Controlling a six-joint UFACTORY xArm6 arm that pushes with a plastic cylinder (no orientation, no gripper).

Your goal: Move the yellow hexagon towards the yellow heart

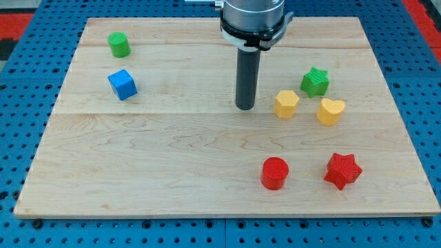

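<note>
Standing upright over the pale wooden board, the smooth dark rod ends at my tip, just to the view's left of the yellow hexagon, with a narrow strip of bare wood between them. There is no pincer on this arm, only the rod, so nothing is gripped or clamped.

The yellow hexagon is a small matte block with flat facets. It sits at the board's right of centre, and the yellow heart lies just to its right, close but apart. A green star sits just above the pair, nearer the view's top.

Toward the view's bottom right are a red cylinder with a round flat top and a red star, set apart from each other. At the view's upper left stand a green cylinder and, below it, a blue cube.

The board shows long grain lines and plank seams; it lies on a blue perforated surface. No writing or labels can be read anywhere.
</note>
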